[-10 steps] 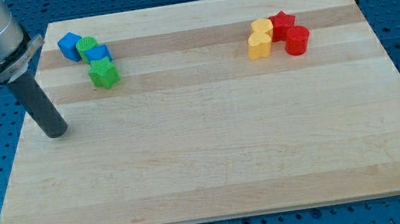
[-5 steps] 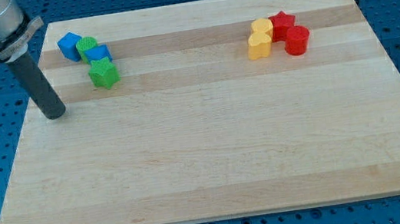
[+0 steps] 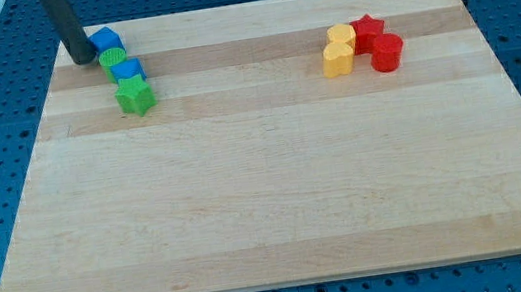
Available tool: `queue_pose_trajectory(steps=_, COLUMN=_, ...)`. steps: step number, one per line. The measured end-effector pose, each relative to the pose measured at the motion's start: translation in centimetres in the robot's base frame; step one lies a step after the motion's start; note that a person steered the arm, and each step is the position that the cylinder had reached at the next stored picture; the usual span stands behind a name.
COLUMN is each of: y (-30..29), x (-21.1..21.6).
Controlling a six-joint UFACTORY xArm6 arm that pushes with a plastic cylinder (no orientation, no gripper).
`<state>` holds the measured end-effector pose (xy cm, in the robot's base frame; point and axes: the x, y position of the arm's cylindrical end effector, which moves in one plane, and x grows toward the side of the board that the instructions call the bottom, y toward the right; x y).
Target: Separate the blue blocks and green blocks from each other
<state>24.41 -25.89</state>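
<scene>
My tip (image 3: 84,58) rests on the board's top left corner, touching the left side of a blue cube (image 3: 105,39). Just below the cube sits a green cylinder (image 3: 112,62), then a second blue block (image 3: 129,72), then a green star-shaped block (image 3: 135,97). These four form a touching diagonal chain running down to the right. The rod rises from the tip out of the view's top.
At the board's upper right sits a cluster: a yellow block (image 3: 340,35), a yellow heart-like block (image 3: 336,58), a red star (image 3: 368,28) and a red cylinder (image 3: 386,52). The wooden board (image 3: 276,184) lies on a blue perforated table.
My tip has moved up the view's left side to the top left corner and reached the blue cube, which has shifted to the right and up. The other blocks have not moved.
</scene>
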Motion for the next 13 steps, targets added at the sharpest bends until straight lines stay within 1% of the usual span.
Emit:
queue_pose_trajectory(steps=1, y=-0.5, x=-5.3)
queue_pose_trajectory(steps=2, y=1.1, x=-5.3)
queue_pose_trajectory(steps=3, y=2.5, x=-3.3)
queue_pose_trajectory(steps=4, y=3.9, x=2.2)
queue_pose_trajectory(steps=5, y=6.5, x=11.7)
queue_pose_trajectory(steps=6, y=7.7, x=19.6)
queue_pose_trajectory(steps=7, y=7.7, x=20.0)
queue_pose_trajectory(steps=9, y=7.0, x=17.1)
queue_pose_trajectory(steps=10, y=5.2, x=22.3)
queue_pose_trajectory(steps=11, y=5.2, x=25.1)
queue_pose_trajectory(steps=12, y=6.8, x=26.3)
queue_pose_trajectory(steps=13, y=13.9, x=26.0)
